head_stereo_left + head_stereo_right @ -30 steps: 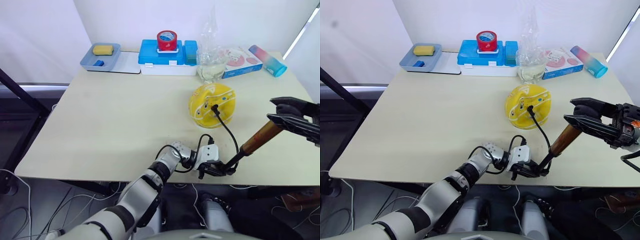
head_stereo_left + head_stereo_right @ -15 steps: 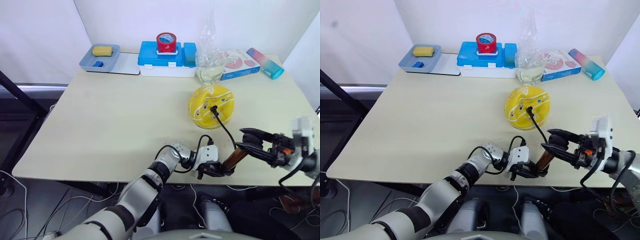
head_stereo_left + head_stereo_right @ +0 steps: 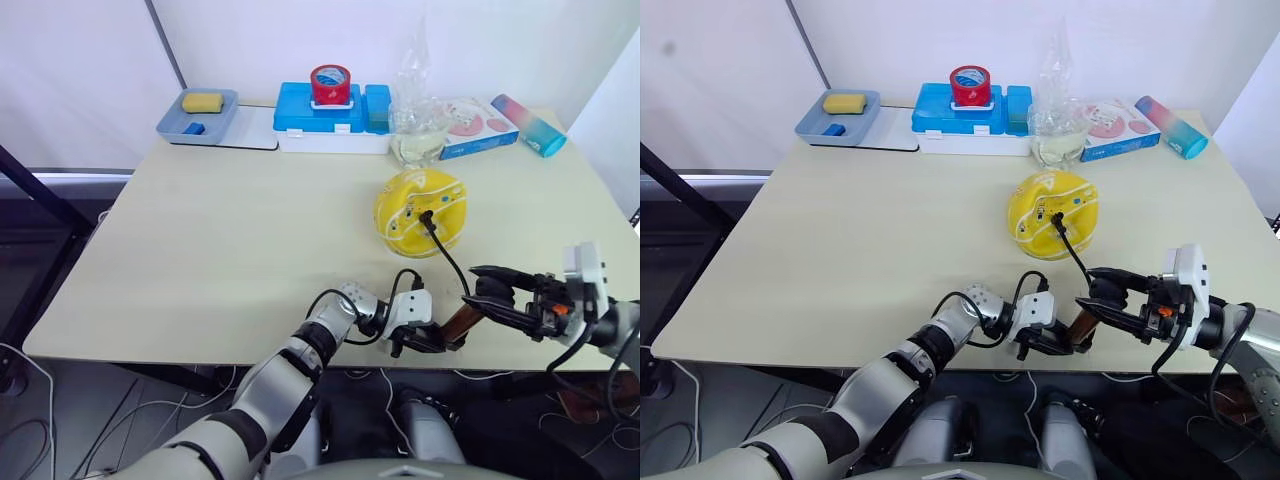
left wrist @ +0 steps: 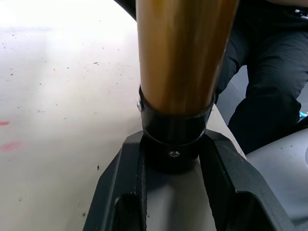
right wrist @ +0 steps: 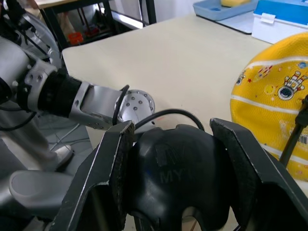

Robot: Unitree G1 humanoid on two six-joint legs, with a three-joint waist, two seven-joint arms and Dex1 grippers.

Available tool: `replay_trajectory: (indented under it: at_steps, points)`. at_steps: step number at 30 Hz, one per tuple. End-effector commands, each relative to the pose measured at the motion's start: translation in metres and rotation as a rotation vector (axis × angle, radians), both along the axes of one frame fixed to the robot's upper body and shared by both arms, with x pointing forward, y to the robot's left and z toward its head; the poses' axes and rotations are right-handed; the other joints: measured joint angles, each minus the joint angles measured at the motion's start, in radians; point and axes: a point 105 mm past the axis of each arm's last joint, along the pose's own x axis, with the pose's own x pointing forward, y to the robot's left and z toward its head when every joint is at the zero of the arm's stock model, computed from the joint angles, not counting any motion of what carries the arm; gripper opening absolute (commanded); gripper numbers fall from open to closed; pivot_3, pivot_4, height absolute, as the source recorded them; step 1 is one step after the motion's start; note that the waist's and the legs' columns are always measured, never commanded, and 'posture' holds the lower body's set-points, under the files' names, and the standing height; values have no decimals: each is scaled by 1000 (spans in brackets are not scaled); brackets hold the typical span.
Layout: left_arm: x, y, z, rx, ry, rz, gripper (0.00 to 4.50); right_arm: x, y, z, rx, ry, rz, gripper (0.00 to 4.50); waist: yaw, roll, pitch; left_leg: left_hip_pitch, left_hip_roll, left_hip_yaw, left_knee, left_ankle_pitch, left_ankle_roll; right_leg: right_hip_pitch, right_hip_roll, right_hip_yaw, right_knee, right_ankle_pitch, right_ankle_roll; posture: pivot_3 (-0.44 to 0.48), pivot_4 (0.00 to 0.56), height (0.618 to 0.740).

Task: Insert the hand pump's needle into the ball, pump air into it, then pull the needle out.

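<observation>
Hand pump (image 3: 462,322) stood tilted at the table's (image 3: 230,250) near edge, handle end raised toward the right; left gripper (image 3: 425,340) clamped its black base cap; right gripper (image 3: 1110,300) closed around the T-handle; 1.0 s earlier the gold barrel stood far more extended; needle (image 3: 425,214) seated in the yellow ball (image 3: 420,210).

The needle (image 3: 422,214) is too small to make out beyond its black fitting at the ball (image 3: 421,212), so its depth cannot be told. The right gripper (image 3: 1103,300) covers the hand pump's (image 3: 462,322) T-handle, and the left wrist view cuts the barrel off.
</observation>
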Motion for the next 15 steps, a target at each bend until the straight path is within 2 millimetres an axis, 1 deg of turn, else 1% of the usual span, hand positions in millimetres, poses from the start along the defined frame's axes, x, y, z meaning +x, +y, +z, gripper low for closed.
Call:
replay_trajectory:
  at_steps: [1, 6, 8, 10, 12, 14, 15]
  points:
    - [2, 18, -17, 78, 13, 31, 1089, -4, -12, 50, -7, -131, -25, 2012, 1, 0, 0, 0, 0, 0, 0, 0, 0, 0, 0, 0, 0, 0, 0, 0, 150, 739]
    - [1, 11, -15, 51, -13, 33, 1088, -13, -17, 95, 18, -209, -13, 2012, 1, 0, 0, 0, 0, 0, 0, 0, 0, 0, 0, 0, 0, 0, 0, 0, 150, 739]
    - [1, 10, -15, 47, -19, 33, 1088, -15, -17, 103, 2, -222, -14, 2012, 1, 0, 0, 0, 0, 0, 0, 0, 0, 0, 0, 0, 0, 0, 0, 0, 150, 739]
    - [1, 8, -14, 39, -30, 36, 1088, -19, -15, 110, -9, -229, -9, 2012, 1, 0, 0, 0, 0, 0, 0, 0, 0, 0, 0, 0, 0, 0, 0, 0, 150, 739]
    - [2, 7, -14, 36, -39, 42, 1088, -23, -9, 113, -12, -230, 6, 2012, 1, 0, 0, 0, 0, 0, 0, 0, 0, 0, -1, 0, 0, 0, 0, 0, 150, 739]
    - [1, 7, -15, 38, -36, 43, 1088, -23, -2, 107, -2, -208, 19, 2012, 1, 0, 0, 0, 0, 0, 0, 0, 0, 0, -1, 0, 0, 0, 0, 0, 150, 739]
    - [1, 7, -15, 42, -35, 39, 1088, -22, 0, 99, -15, -180, 12, 2012, 1, 0, 0, 0, 0, 0, 0, 0, 0, 0, -1, 0, 0, 0, 0, 0, 150, 739]
